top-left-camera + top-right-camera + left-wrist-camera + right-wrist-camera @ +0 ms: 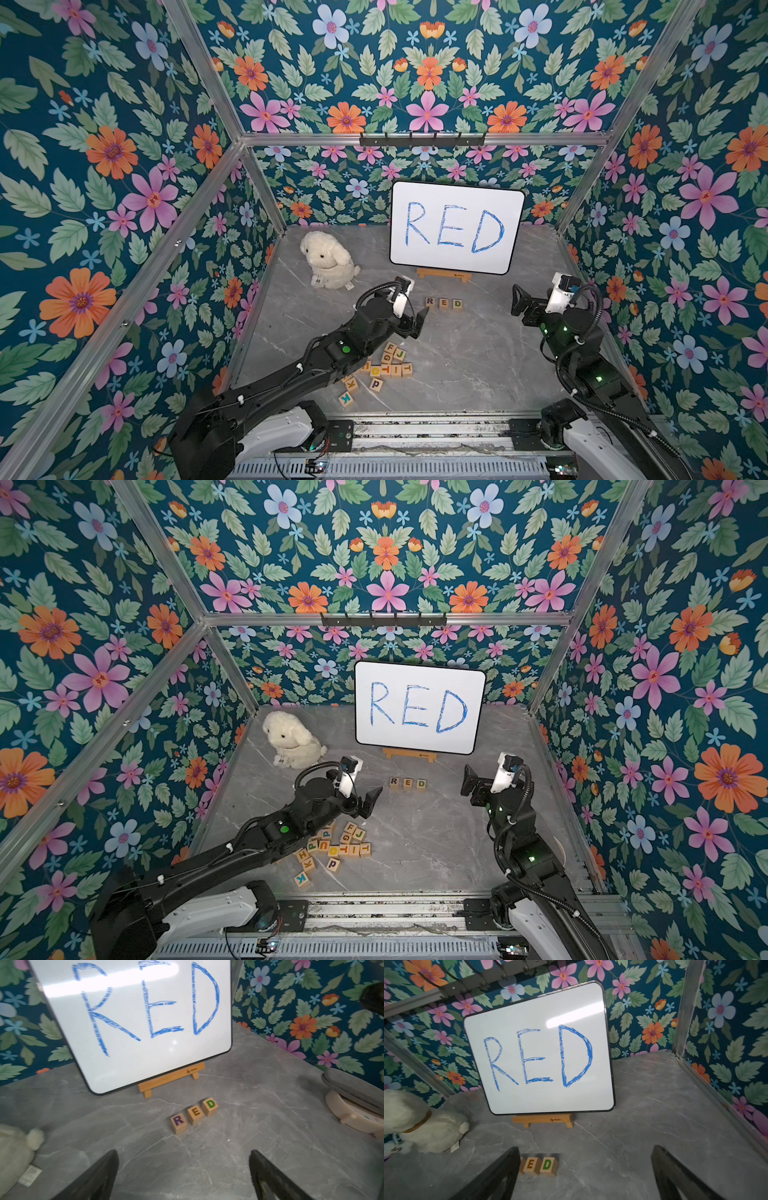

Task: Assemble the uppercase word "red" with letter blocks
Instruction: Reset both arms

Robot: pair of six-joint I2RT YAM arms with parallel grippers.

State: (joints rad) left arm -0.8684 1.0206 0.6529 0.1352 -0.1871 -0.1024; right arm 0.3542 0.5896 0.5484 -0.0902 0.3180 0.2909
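Note:
Three letter blocks stand slightly apart in a row on the grey table, below the whiteboard: purple R (430,302), orange E (444,303), green D (457,304), seen again in the left wrist view as R (178,1121), E (195,1112), D (210,1104). My left gripper (419,324) (184,1152) hovers just left of and nearer than the R, open and empty. My right gripper (518,301) (585,1148) is raised well to the right of the D, open and empty. In the right wrist view E (530,1164) and D (547,1164) show; a finger hides the R.
A whiteboard (457,226) with blue handwritten RED leans on a small wooden easel (444,275) at the back. A white plush dog (328,259) sits back left. A pile of several spare blocks (386,365) lies under the left arm. A beige round device (353,1113) sits at the right.

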